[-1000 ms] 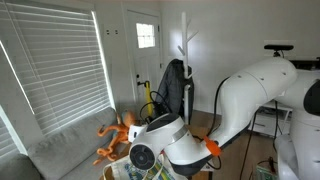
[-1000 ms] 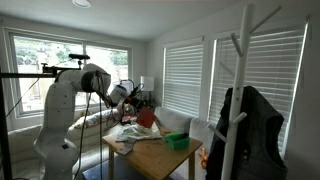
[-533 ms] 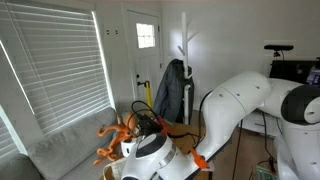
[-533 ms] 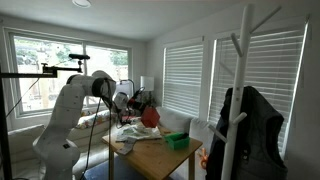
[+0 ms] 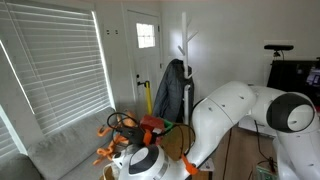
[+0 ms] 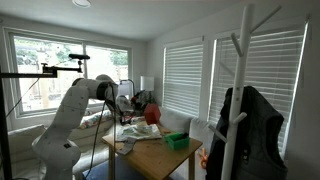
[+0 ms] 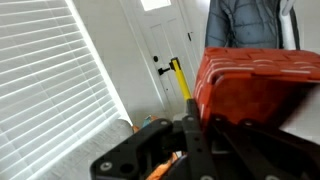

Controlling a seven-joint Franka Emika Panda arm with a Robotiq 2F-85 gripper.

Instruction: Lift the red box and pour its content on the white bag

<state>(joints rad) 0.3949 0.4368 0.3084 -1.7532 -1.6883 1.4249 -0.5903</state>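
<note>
The red box (image 7: 262, 83) fills the right of the wrist view, pressed between my gripper's (image 7: 200, 135) black fingers and lifted off the table. In both exterior views it shows as a red shape at the arm's end (image 5: 152, 124) (image 6: 152, 114), held above the table. The white bag (image 6: 128, 132) lies crumpled on the wooden table (image 6: 160, 155) below the box. I cannot see any content falling out.
A green box (image 6: 178, 141) sits on the table's near end. An orange toy (image 5: 112, 135) lies on the grey sofa (image 5: 60, 150) under the blinds. A coat rack with a dark jacket (image 5: 172, 88) stands near the door.
The arm has swung over and turned its wrist, and the red box has moved along the table over the white bag.
</note>
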